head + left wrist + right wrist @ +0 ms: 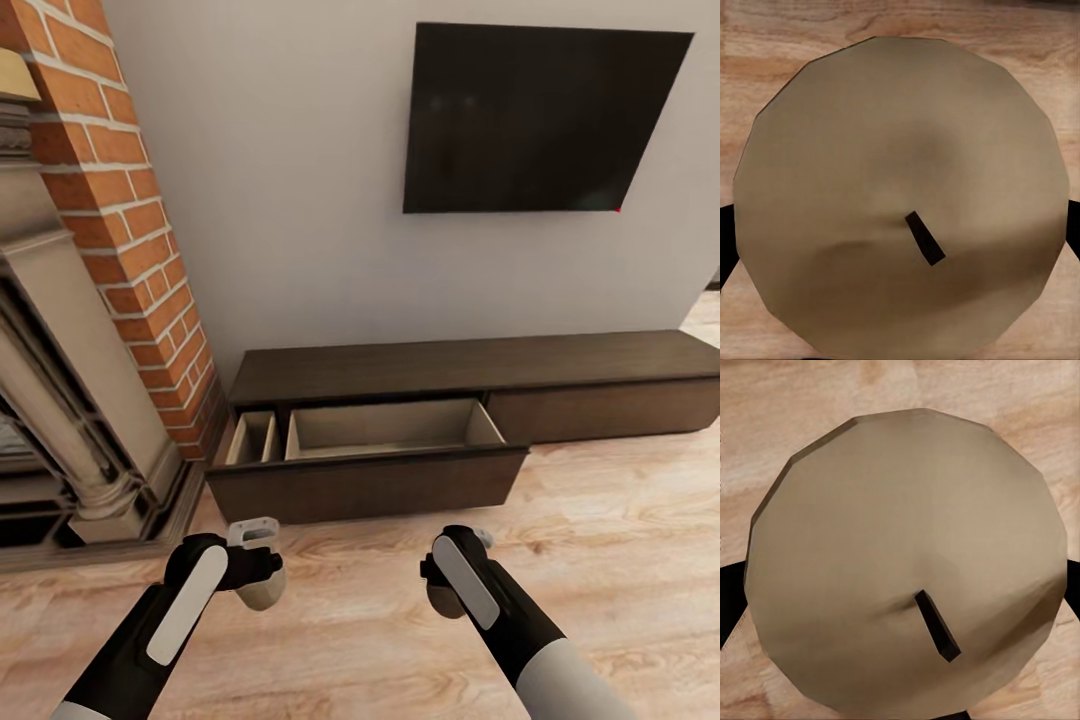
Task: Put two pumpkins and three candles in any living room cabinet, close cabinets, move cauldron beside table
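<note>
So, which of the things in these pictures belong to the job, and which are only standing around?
Belong to the job:
- candle held in the left gripper
- candle held in the right gripper
- cabinet, its drawer pulled open, pale wood inside

Only standing around:
- television on the wall
- brick fireplace
- wooden floor

The cabinet (480,385) stands against the wall under the television (540,118), right of the brick fireplace (90,300), its left drawer (370,462) pulled out.
</note>
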Controlling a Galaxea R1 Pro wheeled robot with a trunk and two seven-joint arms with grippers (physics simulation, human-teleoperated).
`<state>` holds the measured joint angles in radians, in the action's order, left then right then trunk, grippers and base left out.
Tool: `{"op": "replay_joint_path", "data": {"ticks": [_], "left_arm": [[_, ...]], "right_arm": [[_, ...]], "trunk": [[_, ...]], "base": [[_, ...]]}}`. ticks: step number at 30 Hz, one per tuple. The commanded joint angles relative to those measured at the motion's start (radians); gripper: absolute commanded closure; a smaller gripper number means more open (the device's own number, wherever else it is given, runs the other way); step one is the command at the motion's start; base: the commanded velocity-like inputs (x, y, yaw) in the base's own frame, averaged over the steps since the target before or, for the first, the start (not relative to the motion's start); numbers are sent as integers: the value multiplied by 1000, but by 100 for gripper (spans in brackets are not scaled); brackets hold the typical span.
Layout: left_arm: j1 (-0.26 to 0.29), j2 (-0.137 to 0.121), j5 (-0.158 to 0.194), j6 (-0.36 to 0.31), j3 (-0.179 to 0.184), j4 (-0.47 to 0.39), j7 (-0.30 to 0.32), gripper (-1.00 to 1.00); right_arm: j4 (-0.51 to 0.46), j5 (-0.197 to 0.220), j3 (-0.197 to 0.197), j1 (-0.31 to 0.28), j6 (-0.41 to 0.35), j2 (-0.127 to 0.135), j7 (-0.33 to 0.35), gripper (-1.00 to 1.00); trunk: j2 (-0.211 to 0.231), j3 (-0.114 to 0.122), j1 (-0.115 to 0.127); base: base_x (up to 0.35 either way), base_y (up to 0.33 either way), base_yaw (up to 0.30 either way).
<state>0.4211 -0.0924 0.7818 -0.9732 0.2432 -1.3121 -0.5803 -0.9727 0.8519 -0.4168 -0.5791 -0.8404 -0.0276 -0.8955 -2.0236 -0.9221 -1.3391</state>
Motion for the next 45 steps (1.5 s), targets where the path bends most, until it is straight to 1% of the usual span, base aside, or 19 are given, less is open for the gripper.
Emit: {"op": "replay_joint_path", "data": {"ticks": [1, 22, 30, 36, 43, 45], "left_arm": [[1, -1, 10, -1, 1, -1, -10, 100], [1, -1, 8, -1, 7, -3, -9, 100], [1, -1, 8, -1, 7, -3, -9, 100], [1, 0, 8, -1, 3, -9, -9, 100], [1, -2, 11, -2, 1, -59, -9, 100], [0, -3, 11, -3, 2, -73, -9, 100]], "right_arm": [[-1, 13, -2, -1, 3, 0, -8, 100], [-1, 13, -3, -1, 7, 0, -9, 100], [-1, 13, -4, -1, 7, 0, -9, 100], [-1, 13, -4, -1, 7, 0, -8, 100], [-5, 13, -4, -1, 9, -1, -9, 100], [-39, 12, -4, -1, 8, 0, -10, 100]], "trunk": [[0, -1, 0], [0, -1, 0], [0, -1, 0], [0, -1, 0], [49, 21, 27], [63, 27, 34]], "base": [[240, 0, -9], [280, 0, -1], [189, 0, 0], [57, 0, 0], [3, 0, 0], [0, 0, 0]]}}
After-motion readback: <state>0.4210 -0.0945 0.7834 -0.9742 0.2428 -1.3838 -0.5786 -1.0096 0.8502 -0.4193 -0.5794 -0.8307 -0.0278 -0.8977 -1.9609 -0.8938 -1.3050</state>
